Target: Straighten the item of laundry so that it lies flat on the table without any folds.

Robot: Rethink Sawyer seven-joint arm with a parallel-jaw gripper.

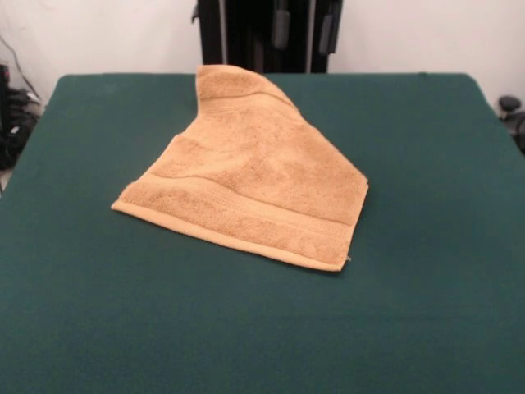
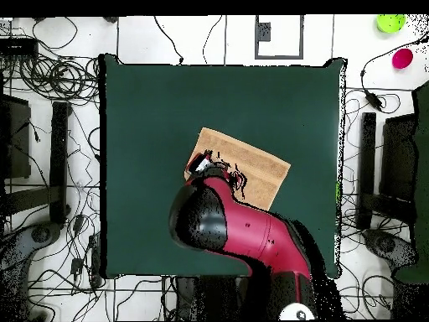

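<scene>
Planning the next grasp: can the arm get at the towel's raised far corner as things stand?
Probably yes. The arm already hangs over another part of the towel, and nothing else lies on the table in the way.

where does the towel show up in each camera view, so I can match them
Front view: the towel lies a little left of centre, its far end raised to a peak.
Overhead view: the towel sits near centre, partly hidden by the arm.
Shared landmark: the green table.
</scene>
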